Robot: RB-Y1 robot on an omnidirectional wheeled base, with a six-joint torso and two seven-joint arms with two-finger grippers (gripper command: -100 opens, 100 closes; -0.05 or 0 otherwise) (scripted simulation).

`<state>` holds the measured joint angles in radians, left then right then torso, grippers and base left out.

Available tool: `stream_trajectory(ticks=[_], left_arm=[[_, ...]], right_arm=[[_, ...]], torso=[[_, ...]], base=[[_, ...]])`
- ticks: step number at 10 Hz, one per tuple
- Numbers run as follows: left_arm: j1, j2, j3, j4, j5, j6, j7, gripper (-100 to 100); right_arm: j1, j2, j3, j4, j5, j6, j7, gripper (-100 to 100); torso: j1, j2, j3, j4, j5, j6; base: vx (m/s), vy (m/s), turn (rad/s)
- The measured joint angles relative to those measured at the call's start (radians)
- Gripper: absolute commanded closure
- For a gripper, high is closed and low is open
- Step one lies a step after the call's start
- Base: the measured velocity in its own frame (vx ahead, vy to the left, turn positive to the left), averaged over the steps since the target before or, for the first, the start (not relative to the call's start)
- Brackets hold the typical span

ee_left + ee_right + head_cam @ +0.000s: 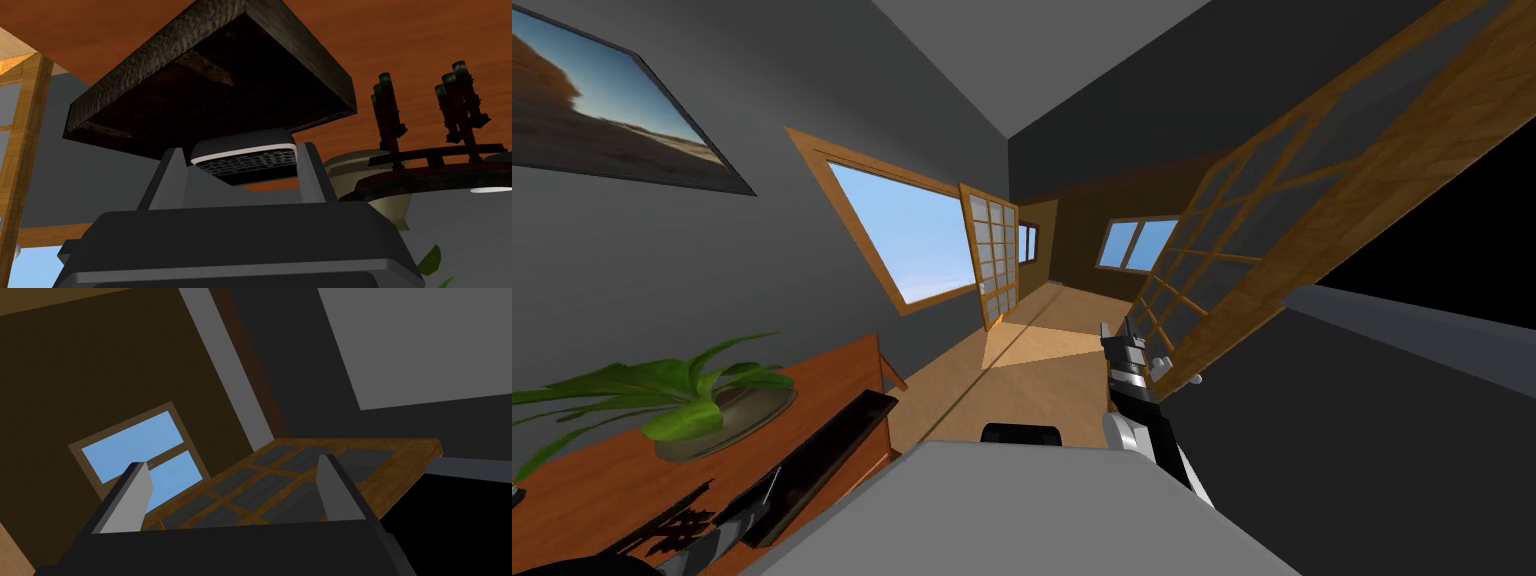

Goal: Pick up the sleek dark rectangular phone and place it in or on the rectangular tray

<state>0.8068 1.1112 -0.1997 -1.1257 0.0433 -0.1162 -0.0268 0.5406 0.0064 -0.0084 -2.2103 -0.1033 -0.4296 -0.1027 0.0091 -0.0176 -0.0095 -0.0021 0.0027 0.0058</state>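
Note:
My left gripper [241,152] is shut on the phone [245,161], a dark slab with a white edge and a keypad face, its sides pressed by both fingers. The dark rectangular tray [210,75] lies just beyond the phone's far end, on the reddish-brown table [425,35]. In the head view the tray [842,435] sits along the table's near edge, with my left hand [762,505] at its near end. My right gripper [232,475] stands open and holds nothing, raised at my right [1124,335] in front of a glazed wooden door.
A potted plant in a shallow bowl [717,410] stands on the table beyond the tray. A dark candle stand [430,115] and a pale bowl [372,182] are beside the gripper. A glazed door leaf [1272,230] swings close on the right; wooden floor [1032,380] runs ahead.

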Motion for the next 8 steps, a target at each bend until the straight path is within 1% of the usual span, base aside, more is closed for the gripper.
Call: stream_trajectory(ticks=[2, 3, 4, 8], left_arm=[[0.001, 0.037, -0.039, -0.019, 0.043, 0.011, 0.011, 100], [0.0, 0.053, -0.056, -0.024, 0.062, 0.015, 0.017, 100], [-0.001, 0.055, -0.057, -0.025, 0.064, 0.015, 0.018, -100], [-0.002, 0.055, -0.056, -0.025, 0.064, 0.015, 0.018, -100]], right_arm=[[0.0, 0.0, 0.0, 0.0, 0.0, 0.0, 0.0, 0], [0.0, 0.0, 0.0, 0.0, 0.0, 0.0, 0.0, 0], [0.0, 0.0, 0.0, 0.0, 0.0, 0.0, 0.0, 0], [0.0, 0.0, 0.0, 0.0, 0.0, 0.0, 0.0, 0]], torso=[[-0.003, 0.001, 0.0, 0.0, -0.001, 0.0], [-0.003, 0.003, 0.001, 0.0, -0.001, -0.001], [-0.006, 0.008, 0.004, 0.001, -0.001, -0.003], [-0.009, 0.015, 0.008, 0.002, -0.002, -0.004]], base=[[0.163, 0.078, -0.115], [0.063, 0.039, -0.04], [0.015, 0.009, -0.005], [0.002, 0.001, 0.0]])
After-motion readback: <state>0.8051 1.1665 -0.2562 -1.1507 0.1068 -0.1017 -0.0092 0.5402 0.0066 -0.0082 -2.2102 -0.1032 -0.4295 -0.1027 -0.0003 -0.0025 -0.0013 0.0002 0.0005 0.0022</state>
